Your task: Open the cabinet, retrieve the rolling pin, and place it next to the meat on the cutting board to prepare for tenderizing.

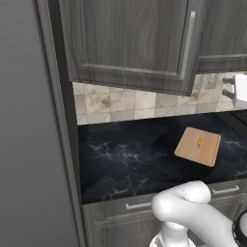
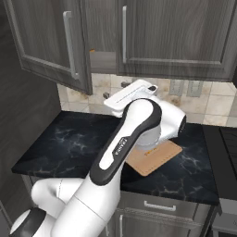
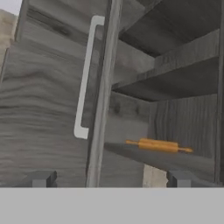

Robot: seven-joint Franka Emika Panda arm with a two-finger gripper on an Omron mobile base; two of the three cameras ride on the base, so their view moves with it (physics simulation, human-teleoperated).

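With 1 cabinet (image 2: 51,41) door swung open, I see my gripper (image 3: 109,178), fingers spread wide and holding nothing, facing the rolling pin (image 3: 158,145) ahead and to its right on the cabinet's bottom board, long axis lying crosswise to my approach, below 2 shelves (image 3: 175,74).

The cabinet (image 2: 139,37) hangs on the wall above the countertop (image 1: 125,159), its left door (image 2: 51,41) swung out over the counter's left end and its right door (image 2: 180,37) shut. Inside, the rolling pin (image 3: 158,145) lies on the cabinet floor, below the 2 shelves (image 3: 175,83). The cutting board (image 1: 198,145) lies on the countertop toward its right end, with drawers (image 1: 140,207) under the counter's front edge.
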